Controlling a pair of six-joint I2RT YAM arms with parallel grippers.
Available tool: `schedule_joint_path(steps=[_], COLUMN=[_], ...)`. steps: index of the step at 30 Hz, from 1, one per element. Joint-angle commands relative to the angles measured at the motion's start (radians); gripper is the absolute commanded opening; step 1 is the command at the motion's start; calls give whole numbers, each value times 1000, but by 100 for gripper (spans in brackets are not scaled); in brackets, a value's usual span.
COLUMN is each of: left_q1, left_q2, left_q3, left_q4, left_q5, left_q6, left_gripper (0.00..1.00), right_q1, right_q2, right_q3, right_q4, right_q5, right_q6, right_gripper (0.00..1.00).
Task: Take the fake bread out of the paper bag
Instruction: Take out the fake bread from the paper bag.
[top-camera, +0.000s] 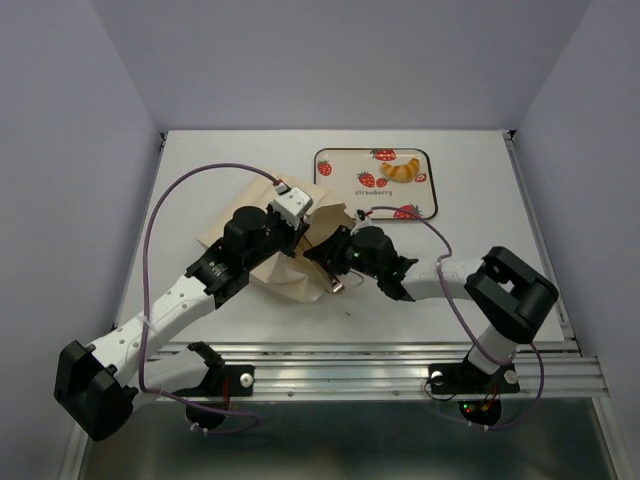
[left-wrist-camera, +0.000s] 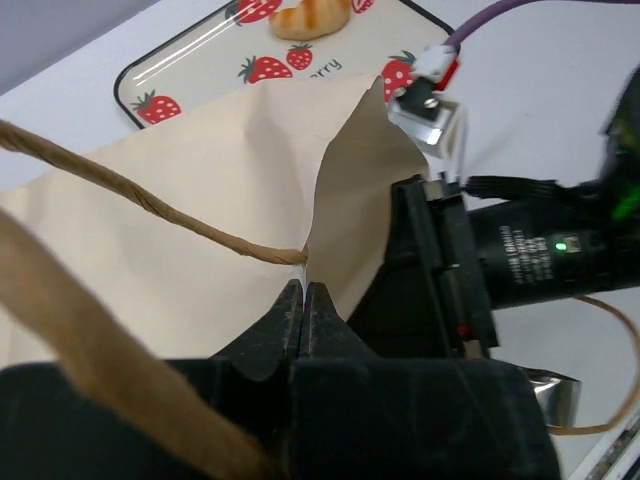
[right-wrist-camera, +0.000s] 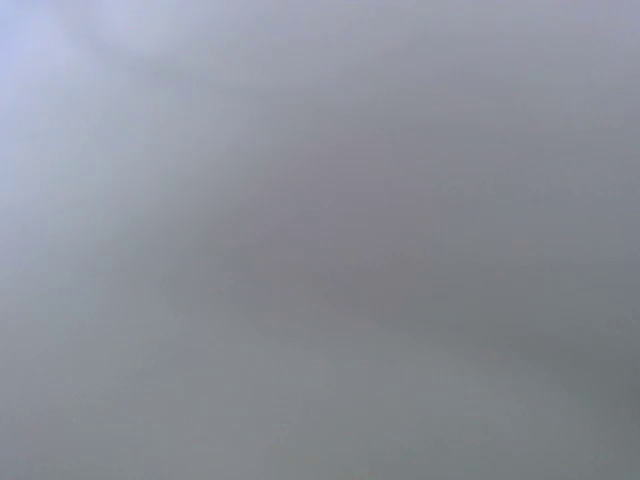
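The tan paper bag (top-camera: 285, 278) lies at the table's middle, its mouth facing right. My left gripper (left-wrist-camera: 303, 290) is shut on the bag's upper rim (left-wrist-camera: 345, 180), right where a brown string handle (left-wrist-camera: 150, 210) meets it, and holds the mouth open. My right gripper's black body (top-camera: 340, 255) reaches into the mouth from the right; its fingers are hidden inside. The right wrist view shows only blurred grey. One golden croissant (top-camera: 400, 169) lies on the strawberry tray (top-camera: 330, 190); it also shows in the left wrist view (left-wrist-camera: 312, 17). No other bread shows.
A small shiny metal piece (top-camera: 337, 287) of my right gripper shows just below the bag's mouth. The tray (left-wrist-camera: 190, 75) sits behind the bag. Purple cables loop over both arms. The table's metal front rail (top-camera: 400, 358) runs along the near edge.
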Motion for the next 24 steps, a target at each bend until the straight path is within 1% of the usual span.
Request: schedule_joint_path(steps=[1, 2, 4, 5, 6, 7, 9, 10, 12, 15, 16, 17, 18, 19, 22, 24], left_q1=[-3, -3, -3, -2, -1, -1, 0, 0, 2, 5, 8, 9, 11, 14, 20, 22], left_q2=[-1, 1, 1, 1, 1, 1, 2, 6, 12, 25, 30, 41, 48, 56, 90, 113], left_q3=[40, 46, 49, 52, 56, 58, 60, 64, 69, 75, 82, 86, 92, 101, 115, 121], left_q4=[107, 106, 109, 109, 112, 112, 112, 110, 110, 112, 113, 116, 116, 118, 126, 127], left_q5=[-111, -157, -191, -210, -214, -211, -228, -236, -265, -300, -305, -315, -319, -317, -311, -311], left_q6=[-35, -38, -49, -52, -55, -56, -62, -65, -75, -91, -96, -99, -102, -104, -111, -116], left_gripper=[0, 0, 0, 0, 0, 0, 0, 0, 0, 0, 0, 0, 0, 0, 0, 0], right_q1=[0, 0, 0, 0, 0, 0, 0, 0, 0, 0, 0, 0, 0, 0, 0, 0], right_q2=[-181, -214, -306, -333, -387, -415, -464, -517, -574, -698, -729, -781, -804, -826, -921, -971], right_q3=[-55, -75, -92, -99, -116, -124, -138, -156, -177, -179, -175, -162, -155, -150, -148, -161], right_q4=[1, -43, -88, -149, -172, -233, -292, -341, -372, -471, -540, -571, -599, -666, -712, -712], right_q5=[26, 35, 35, 36, 33, 35, 35, 36, 30, 78, 93, 101, 104, 108, 133, 150], right_q6=[-120, -132, -178, -185, -204, -214, -228, -228, -249, -275, -304, -315, -330, -340, -352, -355], right_gripper=[11, 11, 11, 10, 11, 11, 11, 10, 10, 10, 10, 10, 10, 10, 10, 10])
